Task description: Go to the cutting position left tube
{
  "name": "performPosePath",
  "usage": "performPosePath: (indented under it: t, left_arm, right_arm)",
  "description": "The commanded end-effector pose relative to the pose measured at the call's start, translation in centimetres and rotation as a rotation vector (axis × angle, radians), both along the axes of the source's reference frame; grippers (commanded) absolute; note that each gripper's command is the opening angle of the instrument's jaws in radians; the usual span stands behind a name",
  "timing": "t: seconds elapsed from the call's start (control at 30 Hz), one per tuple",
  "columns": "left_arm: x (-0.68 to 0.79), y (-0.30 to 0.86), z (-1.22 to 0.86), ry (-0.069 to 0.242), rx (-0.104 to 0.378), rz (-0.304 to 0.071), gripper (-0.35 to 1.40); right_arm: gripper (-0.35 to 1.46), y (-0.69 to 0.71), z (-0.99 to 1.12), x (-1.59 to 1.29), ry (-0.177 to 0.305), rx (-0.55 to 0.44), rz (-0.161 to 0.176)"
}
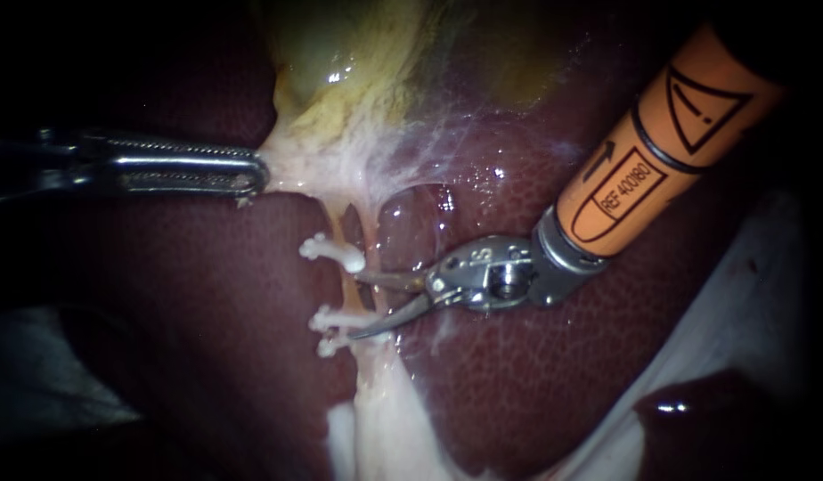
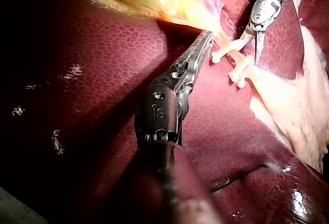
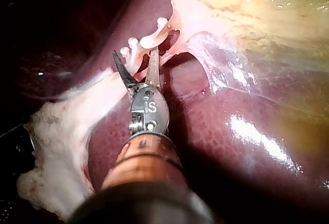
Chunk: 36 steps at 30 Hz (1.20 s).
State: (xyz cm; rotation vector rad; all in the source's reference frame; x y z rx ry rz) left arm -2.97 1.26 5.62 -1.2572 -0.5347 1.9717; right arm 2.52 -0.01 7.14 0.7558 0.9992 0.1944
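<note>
Right instrument (image 1: 358, 307), blades open, meets the left tube (image 1: 347, 289) crosswise, between the clips (image 1: 336, 254); the tube runs up toward the gallbladder (image 1: 340, 76), gripped by the left instrument (image 1: 254, 174).

Yellow-green gallbladder (image 1: 340, 62) up top, resting on the dark red liver (image 1: 189, 294); the pale left tube (image 1: 334, 223) runs down from it. The steel left instrument (image 1: 256, 174) comes from the left, jaws clamped on pale tissue (image 1: 305, 165) at the gallbladder's base. The orange-shafted right instrument (image 1: 354, 306) reaches in from the right, blades apart, between the upper white clip (image 1: 333, 252) and the lower white clips (image 1: 333, 322).
</note>
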Motion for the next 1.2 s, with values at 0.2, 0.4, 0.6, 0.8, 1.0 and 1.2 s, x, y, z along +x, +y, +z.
performPosePath:
  t: [0.2,0.4,0.6,0.8,1.0,1.2]
  left_arm:
    - [-0.01,0.0,0.0,0.0,0.0,0.0,-0.35]
    - [-0.02,0.0,0.0,0.001,0.0,-0.001,-0.35]
    - [-0.02,0.0,0.0,0.003,-0.001,-0.003,-0.35]
    - [-0.03,0.0,0.0,0.003,-0.001,-0.004,-0.35]
    - [-0.04,0.0,0.0,0.001,-0.001,-0.002,-0.35]
    - [-0.04,0.0,0.0,0.002,-0.001,-0.002,-0.35]
  right_arm:
    - [1.3,0.01,-0.01,0.12,0.04,-0.002,-0.007]
    - [1.3,0.01,-0.03,0.28,0.057,-0.003,0.007]
    - [1.3,0.04,-0.02,0.44,0.064,-0.002,0.024]
    - [1.34,0.06,-0.02,0.57,0.057,0.008,0.053]
    - [1.35,0.05,-0.06,0.71,0.064,0.032,0.076]
    - [1.39,0.01,-0.15,0.79,0.059,0.065,0.091]
